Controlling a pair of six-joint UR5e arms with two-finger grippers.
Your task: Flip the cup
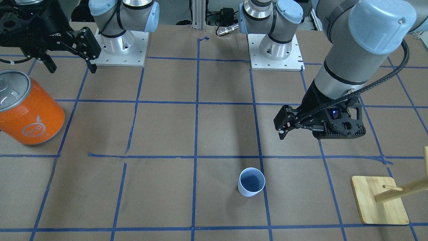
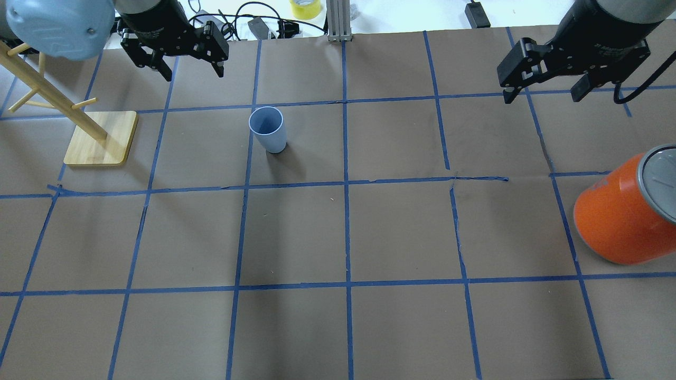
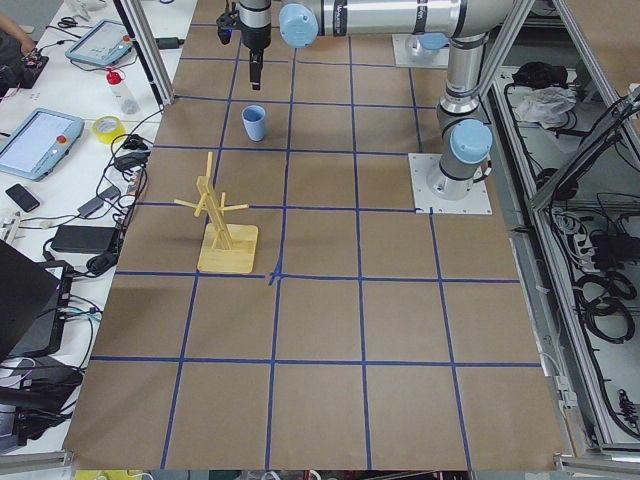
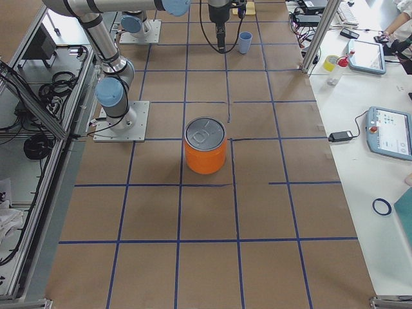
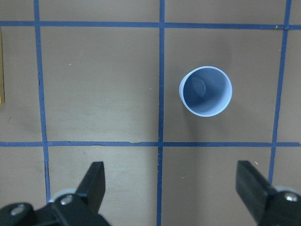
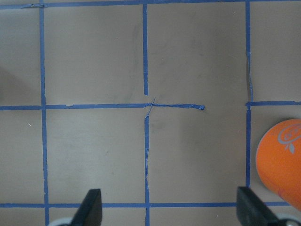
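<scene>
The cup [image 1: 251, 181] is small and pale blue, and stands upright with its open mouth up on the brown paper. It also shows in the overhead view [image 2: 268, 128] and in the left wrist view [image 5: 205, 91], where its darker blue inside is visible. My left gripper [image 2: 194, 71] is open and empty. It hangs high over the table pointing down, apart from the cup, which lies ahead of its fingers [image 5: 95, 182]. My right gripper [image 2: 543, 96] is open and empty, raised over the table's other half, far from the cup.
A large orange can [image 2: 623, 211] with a silver top stands on my right side, at the edge of the right wrist view [image 6: 282, 160]. A wooden peg rack [image 2: 100, 138] stands to the left of the cup. Blue tape lines grid the table.
</scene>
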